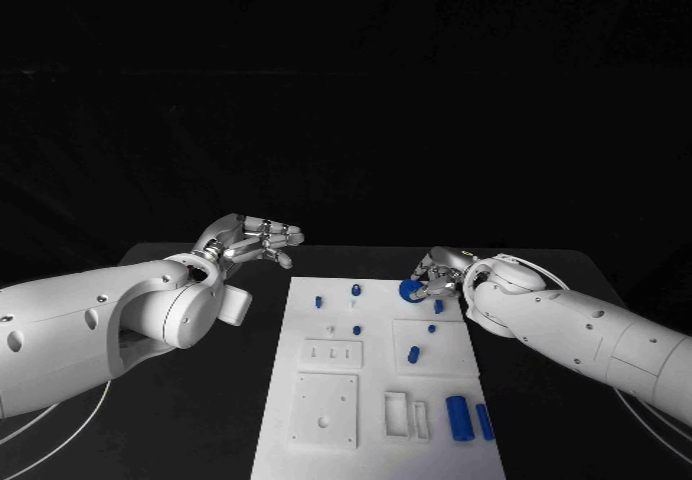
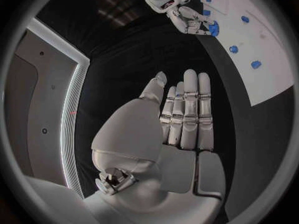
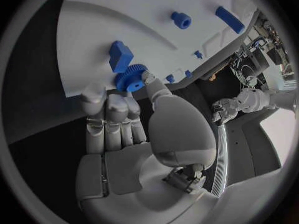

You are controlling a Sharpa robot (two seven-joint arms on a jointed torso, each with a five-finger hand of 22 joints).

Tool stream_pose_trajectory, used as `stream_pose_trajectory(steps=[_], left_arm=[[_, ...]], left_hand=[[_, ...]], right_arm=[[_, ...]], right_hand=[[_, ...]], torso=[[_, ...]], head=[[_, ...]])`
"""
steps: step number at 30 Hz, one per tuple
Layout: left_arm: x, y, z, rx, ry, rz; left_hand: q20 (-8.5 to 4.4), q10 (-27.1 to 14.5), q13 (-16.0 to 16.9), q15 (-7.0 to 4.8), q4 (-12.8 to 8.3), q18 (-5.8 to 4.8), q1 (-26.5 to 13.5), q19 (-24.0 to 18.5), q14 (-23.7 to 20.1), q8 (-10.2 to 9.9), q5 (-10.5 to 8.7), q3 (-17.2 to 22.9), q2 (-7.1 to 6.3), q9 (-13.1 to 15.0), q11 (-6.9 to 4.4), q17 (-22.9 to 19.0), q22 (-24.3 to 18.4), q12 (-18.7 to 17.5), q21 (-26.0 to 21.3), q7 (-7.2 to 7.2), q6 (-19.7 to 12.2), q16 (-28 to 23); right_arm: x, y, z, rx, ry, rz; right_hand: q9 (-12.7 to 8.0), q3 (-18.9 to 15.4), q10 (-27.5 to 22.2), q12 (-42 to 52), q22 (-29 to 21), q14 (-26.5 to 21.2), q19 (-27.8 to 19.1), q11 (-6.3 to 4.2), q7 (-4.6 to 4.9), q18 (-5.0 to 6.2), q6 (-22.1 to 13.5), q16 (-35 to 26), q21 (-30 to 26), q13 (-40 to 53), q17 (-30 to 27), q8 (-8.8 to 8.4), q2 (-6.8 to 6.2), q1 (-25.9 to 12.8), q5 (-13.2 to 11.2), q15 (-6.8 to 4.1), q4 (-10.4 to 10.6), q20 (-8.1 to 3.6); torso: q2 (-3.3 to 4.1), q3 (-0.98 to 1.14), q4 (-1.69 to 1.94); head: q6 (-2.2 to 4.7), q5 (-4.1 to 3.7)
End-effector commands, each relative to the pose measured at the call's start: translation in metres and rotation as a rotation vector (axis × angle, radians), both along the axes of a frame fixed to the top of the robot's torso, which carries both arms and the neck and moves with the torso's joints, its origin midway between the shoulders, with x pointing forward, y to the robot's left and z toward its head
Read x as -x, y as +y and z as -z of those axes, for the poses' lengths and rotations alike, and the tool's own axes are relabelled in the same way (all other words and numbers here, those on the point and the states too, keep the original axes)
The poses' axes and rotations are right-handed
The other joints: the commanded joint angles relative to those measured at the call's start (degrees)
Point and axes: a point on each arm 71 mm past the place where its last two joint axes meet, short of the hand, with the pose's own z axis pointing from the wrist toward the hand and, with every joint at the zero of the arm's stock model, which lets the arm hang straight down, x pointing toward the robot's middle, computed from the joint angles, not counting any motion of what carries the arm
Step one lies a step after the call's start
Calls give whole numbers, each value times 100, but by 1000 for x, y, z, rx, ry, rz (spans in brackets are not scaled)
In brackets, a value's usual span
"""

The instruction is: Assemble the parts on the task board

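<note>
Gleaming blue toothed gear pinched in right hand

white task board, blue parts (toothed gear)

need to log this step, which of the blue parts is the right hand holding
The blue gear, toothed round its rim. The right hand pinches it at the task board's far right corner. The other blue parts, like the long cylinder at the near end, lie untouched.
</note>
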Motion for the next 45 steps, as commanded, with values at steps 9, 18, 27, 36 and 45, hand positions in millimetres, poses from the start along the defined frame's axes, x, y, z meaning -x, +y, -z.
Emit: stream_pose_trajectory(steps=[9, 18, 27, 36, 45], left_arm=[[0, -2, -1, 0, -4, 16], [0, -1, -1, -1, -2, 14], [1, 0, -1, -1, -2, 12], [1, 0, -1, 0, -1, 13], [2, 0, -1, 1, -3, 12]], left_hand=[[1, -18, 5, 9, 23, -2, -11, 8, -32, -20, -24, -12, -9, -2, -9, -6, 7, 9, -24, 0, -32, 26], [1, -20, 5, 8, 21, -1, 2, 8, -34, -19, -23, -6, -5, -1, -9, -7, 11, 9, -29, -1, -29, 25], [1, -20, 5, 8, 21, -1, 2, 8, -34, -19, -23, -6, -5, -1, -9, -7, 11, 9, -29, -1, -29, 25], [1, -20, 5, 8, 21, -1, 2, 8, -34, -19, -23, -6, -5, -1, -9, -7, 11, 9, -29, -1, -29, 25], [1, -25, 5, 9, 29, 1, 8, 12, -32, -20, -23, 5, -1, -2, -7, -9, 28, 10, -41, 0, -29, 22]], right_arm=[[2, 2, 9, 35, 32, -22], [4, 2, 10, 68, 19, -39], [8, 9, 6, 96, -48, -70], [15, 21, -7, 118, -185, -102], [33, 51, -25, 139, -314, -160]], right_hand=[[-6, 538, 45, 34, 520, 50, 329, -5, -3, 61, 88, 14, -18, 21, 20, -9, 59, -85, -40, -6, -284, 44], [-6, 1478, 75, 88, 531, 50, 320, -69, -81, 34, 483, 3, 15, 78, 23, -10, 93, -217, 120, -32, -595, 23], [1, 1669, 109, 110, 532, 53, 317, -129, -188, -8, 895, -22, 32, 111, 16, -4, 134, -299, 178, -79, -585, -25], [-3, 1366, 166, 118, 556, 67, 339, -159, -236, -38, 988, -14, 155, 137, 48, -10, 62, -254, 54, -109, -360, -60], [-2, 1464, 211, 116, 577, 72, 347, -164, -259, -53, 1060, -9, 285, 156, 56, -9, -54, -185, -93, -117, -177, -68]], torso=[[9, -3, 2], [-3, 0, -6], [-5, 0, 5], [-4, 1, -5], [-9, -3, -5]], head=[[-35, -21], [-54, -16], [-42, -10], [-29, 21], [5, 56]])
